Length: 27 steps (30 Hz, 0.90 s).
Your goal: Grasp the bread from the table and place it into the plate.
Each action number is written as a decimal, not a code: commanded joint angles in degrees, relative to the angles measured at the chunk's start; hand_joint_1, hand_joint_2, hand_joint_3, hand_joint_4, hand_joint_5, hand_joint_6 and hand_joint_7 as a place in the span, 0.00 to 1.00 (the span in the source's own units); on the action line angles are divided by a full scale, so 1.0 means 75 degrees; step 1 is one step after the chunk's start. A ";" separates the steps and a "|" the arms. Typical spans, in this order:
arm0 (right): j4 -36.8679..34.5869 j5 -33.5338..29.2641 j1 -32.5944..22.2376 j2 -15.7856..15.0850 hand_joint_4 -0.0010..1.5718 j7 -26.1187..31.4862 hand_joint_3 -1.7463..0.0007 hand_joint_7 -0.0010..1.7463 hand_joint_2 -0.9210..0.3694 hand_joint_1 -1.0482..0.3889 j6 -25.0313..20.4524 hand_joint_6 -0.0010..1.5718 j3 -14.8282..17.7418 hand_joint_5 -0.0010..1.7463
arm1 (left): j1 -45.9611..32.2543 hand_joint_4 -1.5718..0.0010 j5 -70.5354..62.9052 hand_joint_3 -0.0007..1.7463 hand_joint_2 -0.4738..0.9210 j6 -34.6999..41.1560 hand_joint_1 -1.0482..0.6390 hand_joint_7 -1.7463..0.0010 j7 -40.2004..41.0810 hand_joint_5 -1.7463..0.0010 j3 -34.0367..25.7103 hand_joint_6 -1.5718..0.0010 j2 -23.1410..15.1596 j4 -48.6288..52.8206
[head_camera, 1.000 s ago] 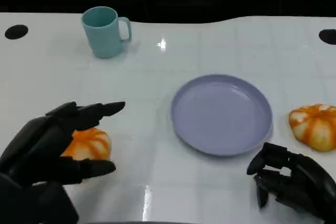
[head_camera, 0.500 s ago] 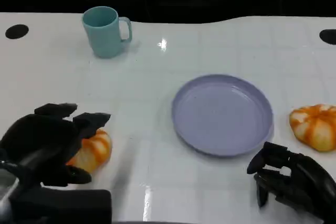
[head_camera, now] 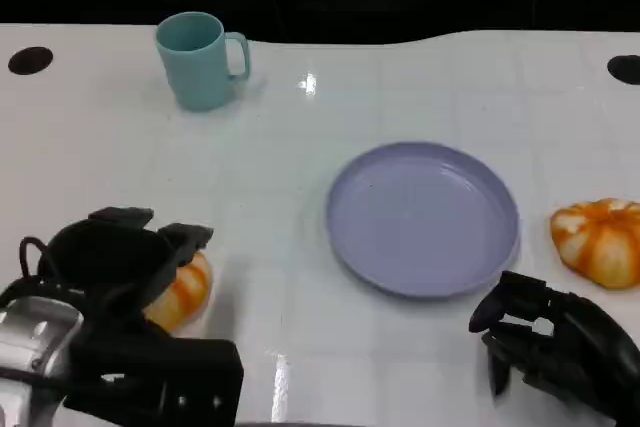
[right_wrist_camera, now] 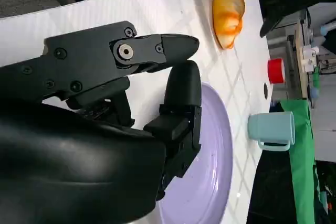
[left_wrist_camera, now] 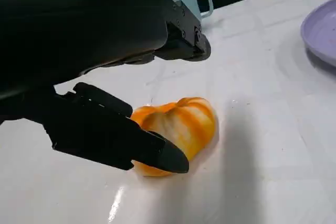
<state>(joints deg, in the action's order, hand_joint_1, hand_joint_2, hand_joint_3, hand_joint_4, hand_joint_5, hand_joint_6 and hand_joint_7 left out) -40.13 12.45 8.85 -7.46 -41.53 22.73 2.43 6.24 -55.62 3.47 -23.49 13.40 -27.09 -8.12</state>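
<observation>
One bread (head_camera: 183, 288) under left robot hand (head_camera: 122, 259)

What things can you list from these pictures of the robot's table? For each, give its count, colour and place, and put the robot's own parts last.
Bread near the left hand: one, orange and white, near left of the table, between the left hand's fingers.
Bread at the right edge: one, orange and white, right of the plate.
Plate: one, lilac, centre of the table, nothing on it.
Mug: one, teal, far left, upright.
Table: one, white, glossy.
Red object: one, beyond the table; too small to identify.
Left hand: one, black, around the near-left bread.
Right hand: one, black, fingers curled, near right.
</observation>
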 commanded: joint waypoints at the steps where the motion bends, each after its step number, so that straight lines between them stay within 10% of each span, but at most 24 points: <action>1: -0.0034 -0.0120 -0.0163 -0.0152 0.42 0.0013 0.85 0.79 0.00 0.36 -0.0069 0.43 -0.0035 1.00 | 0.0295 0.92 -0.0052 0.00 0.92 0.0060 0.33 1.00 0.0261 0.99 0.0215 0.84 -0.0093 0.0540; 27: 0.0017 -0.0095 -0.0227 -0.0147 0.43 -0.0005 0.85 0.80 0.00 0.36 -0.0065 0.42 -0.0016 1.00 | 0.1502 0.82 0.0801 0.01 1.00 -0.0701 0.40 0.98 0.2923 0.97 0.0932 0.77 0.0273 0.4332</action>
<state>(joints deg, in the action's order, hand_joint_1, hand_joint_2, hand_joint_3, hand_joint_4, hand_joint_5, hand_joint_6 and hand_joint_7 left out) -39.49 12.23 8.34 -7.59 -41.70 22.89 2.30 16.94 -51.03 1.25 -7.00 20.60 -24.47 21.40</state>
